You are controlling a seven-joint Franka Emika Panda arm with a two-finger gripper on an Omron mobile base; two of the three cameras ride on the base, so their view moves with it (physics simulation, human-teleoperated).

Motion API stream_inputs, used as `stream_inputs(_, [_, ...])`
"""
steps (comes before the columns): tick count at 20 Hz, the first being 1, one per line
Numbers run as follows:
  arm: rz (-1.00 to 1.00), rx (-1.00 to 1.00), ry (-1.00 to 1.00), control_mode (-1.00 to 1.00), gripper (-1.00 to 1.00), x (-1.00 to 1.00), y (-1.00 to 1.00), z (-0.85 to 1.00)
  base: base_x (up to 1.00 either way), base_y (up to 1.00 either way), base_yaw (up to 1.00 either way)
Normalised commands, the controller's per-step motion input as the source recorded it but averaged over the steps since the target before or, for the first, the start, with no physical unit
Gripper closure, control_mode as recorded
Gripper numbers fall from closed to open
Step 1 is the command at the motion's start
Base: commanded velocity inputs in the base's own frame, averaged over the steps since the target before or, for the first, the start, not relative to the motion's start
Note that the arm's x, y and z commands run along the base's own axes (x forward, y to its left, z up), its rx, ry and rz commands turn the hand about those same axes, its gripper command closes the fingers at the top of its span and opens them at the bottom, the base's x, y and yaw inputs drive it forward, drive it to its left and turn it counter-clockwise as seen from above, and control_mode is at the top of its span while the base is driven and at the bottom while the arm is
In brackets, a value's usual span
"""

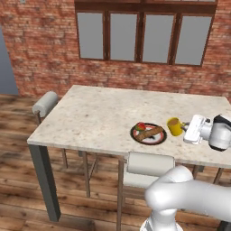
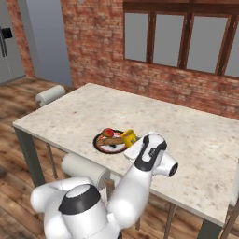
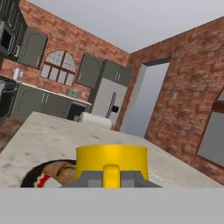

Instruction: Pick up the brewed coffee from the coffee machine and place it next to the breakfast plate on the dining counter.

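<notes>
Right now the hand (image 1: 184, 129) is clamped on the handle of the brewed coffee (image 1: 174, 127), fingers closed tight around it, mug sitting at bench level just right of the breakfast plate (image 1: 148, 133) on the dining bench (image 1: 90, 113); can't tell if the mug base is touching the top or a hair above it. Left base view gives the clean side look: yellow mug between plate and white hand, mug and plate nearly touching, a grey padded stool (image 1: 149, 164) tucked under the near edge, another stool (image 1: 45, 103) at the far left end. Right base view has the yellow mug (image 2: 129, 137) plainly visible beside the plate (image 2: 108, 140), the white hand just to its right; brick wall and windows (image 2: 186, 42) behind. Hand view looks straight along the fingers (image 3: 89, 179) at the mug (image 3: 111, 159): plain yellow cylinder, tilted to one side, handle (image 3: 111, 174) facing the camera and pinched between dark grey fingers, liquid not visible from this angle. Plate edge (image 3: 48, 173) shows lower left with brown food; fridge (image 3: 107, 103) and dark cabinets (image 3: 30, 48) far behind.
</notes>
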Motion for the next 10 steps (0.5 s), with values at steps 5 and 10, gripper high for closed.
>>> stream_inputs(5, [0.0,0.0,0.0,-1.0,1.0,0.43,0.0,-0.32,0.0,0.0,0.0])
stream_inputs(10, [0.0,0.0,0.0,-1.0,1.0,0.18,-0.15,-0.35,0.0,0.0,0.0])
